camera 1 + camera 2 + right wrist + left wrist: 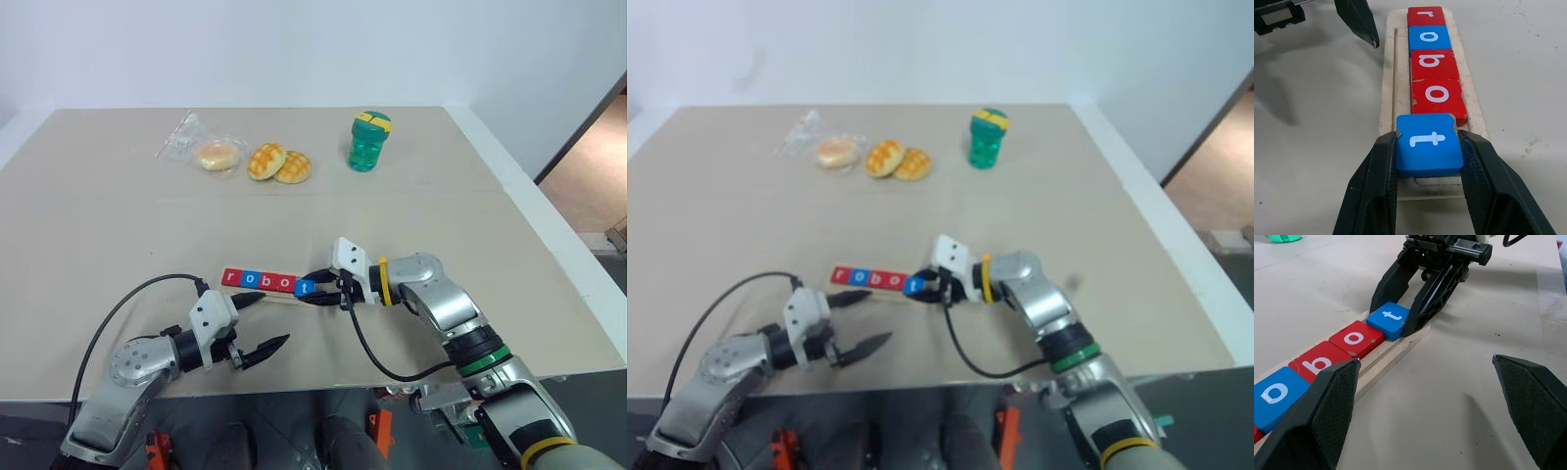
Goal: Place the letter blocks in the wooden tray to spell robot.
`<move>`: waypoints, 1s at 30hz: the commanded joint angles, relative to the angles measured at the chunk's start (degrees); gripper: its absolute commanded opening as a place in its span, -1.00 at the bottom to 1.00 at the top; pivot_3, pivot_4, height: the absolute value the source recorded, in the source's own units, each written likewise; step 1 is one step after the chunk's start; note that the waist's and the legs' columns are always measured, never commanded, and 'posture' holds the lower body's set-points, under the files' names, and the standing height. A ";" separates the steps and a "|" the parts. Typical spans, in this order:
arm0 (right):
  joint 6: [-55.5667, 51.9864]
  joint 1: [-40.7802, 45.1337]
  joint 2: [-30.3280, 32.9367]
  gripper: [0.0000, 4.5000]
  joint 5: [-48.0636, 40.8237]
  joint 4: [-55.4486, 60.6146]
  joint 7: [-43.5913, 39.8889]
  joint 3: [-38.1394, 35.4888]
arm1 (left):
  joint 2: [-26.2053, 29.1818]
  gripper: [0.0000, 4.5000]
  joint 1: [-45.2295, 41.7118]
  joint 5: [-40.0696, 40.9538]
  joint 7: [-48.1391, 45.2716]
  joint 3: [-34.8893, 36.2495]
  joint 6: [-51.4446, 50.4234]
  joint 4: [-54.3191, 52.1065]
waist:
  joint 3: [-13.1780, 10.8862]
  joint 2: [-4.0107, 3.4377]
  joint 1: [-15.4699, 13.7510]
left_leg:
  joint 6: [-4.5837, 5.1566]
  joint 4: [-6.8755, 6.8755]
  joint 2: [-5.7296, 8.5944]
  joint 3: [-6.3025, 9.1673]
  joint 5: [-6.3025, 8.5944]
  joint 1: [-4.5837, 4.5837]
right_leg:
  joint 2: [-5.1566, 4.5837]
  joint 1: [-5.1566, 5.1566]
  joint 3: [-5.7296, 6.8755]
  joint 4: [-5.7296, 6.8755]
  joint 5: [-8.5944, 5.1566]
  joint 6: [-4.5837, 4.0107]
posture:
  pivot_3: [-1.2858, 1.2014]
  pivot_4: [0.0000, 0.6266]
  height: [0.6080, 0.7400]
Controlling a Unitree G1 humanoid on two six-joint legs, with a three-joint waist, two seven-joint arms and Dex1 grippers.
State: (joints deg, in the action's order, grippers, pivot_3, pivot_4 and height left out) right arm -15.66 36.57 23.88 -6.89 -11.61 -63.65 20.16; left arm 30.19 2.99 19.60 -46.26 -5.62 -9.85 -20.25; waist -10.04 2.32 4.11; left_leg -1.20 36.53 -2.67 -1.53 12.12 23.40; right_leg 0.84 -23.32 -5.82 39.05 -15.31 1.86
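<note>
On the beige bench [411,235] the wooden tray [1388,88] lies near the front edge, running left to right, with four letter blocks seated in it: a red r [1426,15], a blue o [1430,37], a red b [1433,62] and a red o [1438,94], side by side. The fifth tile, a blue t block [1428,142], sits at the tray's right end, just beside the red o and slightly raised over the groove, clamped between the two black fingers [1376,186] of the right end effector [321,291], which reaches in from the right and grasps it by its opposite edges. The left end effector [263,324] hovers near the tray's left part, on its near side, its fingers spread wide and holding nothing; one fingertip lies close to the tray's near edge. At the far side of the bench rest a bun in a clear wrapper [208,152], two golden buns [278,163] touching each other, and a green bottle [368,141] with a yellow-striped lid, standing upright, well apart from the tray.
</note>
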 commanded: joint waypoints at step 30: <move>3.94 4.39 -2.30 -0.46 1.72 -6.77 -2.14 -0.07 | -1.48 1.00 0.31 0.88 1.20 1.16 -0.06 -2.32 | 0.00 0.00 0.12 | -0.01 0.00 -0.09 0.00 -0.01 -0.05 | 0.10 0.00 0.01 0.02 0.01 -0.01 | 0.03 -0.52 1.00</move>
State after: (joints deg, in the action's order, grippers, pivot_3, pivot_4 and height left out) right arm -12.78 39.76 22.00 -5.59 -17.60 -65.35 20.10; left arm 28.87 3.05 19.28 -45.44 -5.62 -9.99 -20.26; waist -10.04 2.32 4.24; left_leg -1.21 36.53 -2.76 -1.54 12.11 23.35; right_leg 0.95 -23.32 -5.82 39.07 -15.29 1.85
